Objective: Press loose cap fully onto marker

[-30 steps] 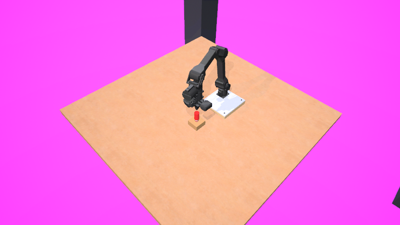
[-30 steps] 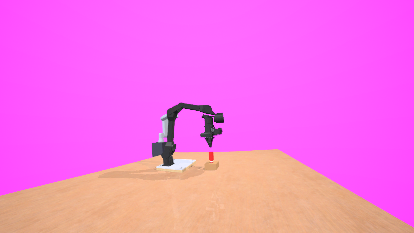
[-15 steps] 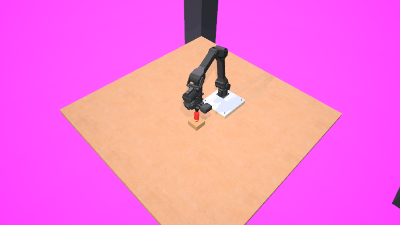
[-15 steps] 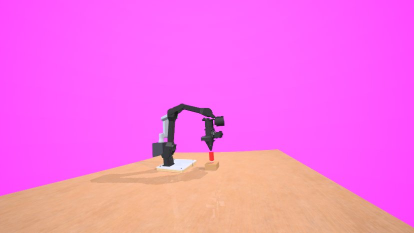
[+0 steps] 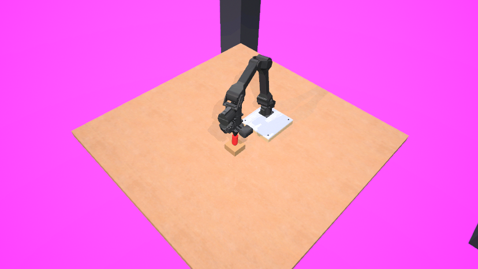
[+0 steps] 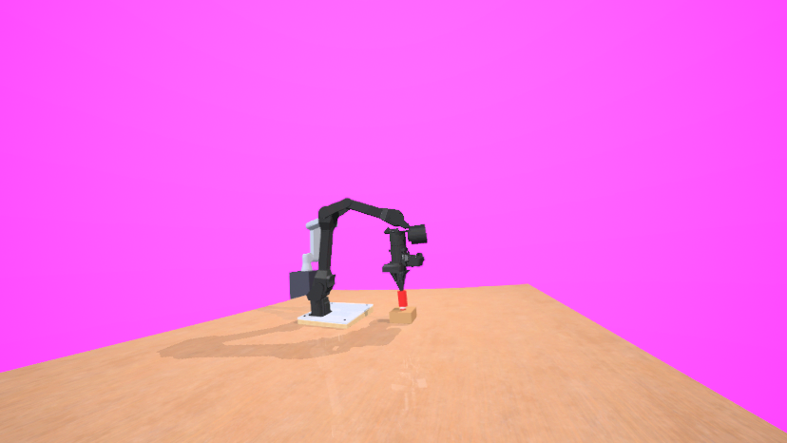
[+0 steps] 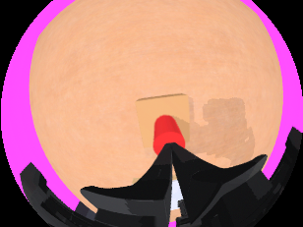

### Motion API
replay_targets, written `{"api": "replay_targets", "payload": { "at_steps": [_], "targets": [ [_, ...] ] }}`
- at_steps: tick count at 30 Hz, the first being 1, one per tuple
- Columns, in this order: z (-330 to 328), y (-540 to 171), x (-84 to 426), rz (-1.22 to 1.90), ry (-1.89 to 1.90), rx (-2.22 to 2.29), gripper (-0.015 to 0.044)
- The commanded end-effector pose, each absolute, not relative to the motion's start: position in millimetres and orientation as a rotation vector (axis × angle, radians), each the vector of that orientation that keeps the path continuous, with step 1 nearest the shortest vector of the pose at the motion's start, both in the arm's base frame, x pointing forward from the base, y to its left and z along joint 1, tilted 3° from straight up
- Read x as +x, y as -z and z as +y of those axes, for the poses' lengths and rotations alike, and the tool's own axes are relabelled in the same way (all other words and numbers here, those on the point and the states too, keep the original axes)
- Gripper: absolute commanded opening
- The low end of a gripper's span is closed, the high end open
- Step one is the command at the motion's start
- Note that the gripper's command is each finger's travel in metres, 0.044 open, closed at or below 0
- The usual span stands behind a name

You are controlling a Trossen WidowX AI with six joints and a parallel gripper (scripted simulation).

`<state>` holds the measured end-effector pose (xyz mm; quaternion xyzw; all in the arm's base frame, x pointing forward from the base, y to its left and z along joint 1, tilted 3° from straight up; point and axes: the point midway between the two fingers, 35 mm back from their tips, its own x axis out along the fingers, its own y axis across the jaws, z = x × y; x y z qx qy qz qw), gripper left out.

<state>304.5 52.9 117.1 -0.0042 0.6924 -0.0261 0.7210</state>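
The red cap (image 5: 235,139) sits on top of the marker, which stands upright in the tan holder block (image 5: 234,148). The cap hides most of the marker. My gripper (image 5: 235,133) is shut with nothing between the fingers, and its closed fingertips rest right on top of the cap. In the exterior view the shut fingertips (image 6: 401,287) point straight down onto the cap (image 6: 402,298) above the block (image 6: 403,315). In the wrist view the closed fingers meet at the near edge of the red cap (image 7: 167,133), with the block (image 7: 163,117) below it.
The arm's white base plate (image 5: 268,123) lies just behind and to the right of the block. A dark pillar (image 5: 239,23) stands beyond the table's far corner.
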Motion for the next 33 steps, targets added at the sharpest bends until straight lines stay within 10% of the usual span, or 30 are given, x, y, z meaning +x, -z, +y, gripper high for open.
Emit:
{"api": "replay_targets", "payload": {
  "at_steps": [1, 16, 33],
  "targets": [
    [53.1, -118.0, 305.1, 1.526, 0.057, -0.009, 0.0],
    [57.0, -207.0, 301.0, 1.53, 0.057, -0.009, 0.0],
    [57.0, -207.0, 301.0, 1.53, 0.057, -0.009, 0.044]
  ]
}}
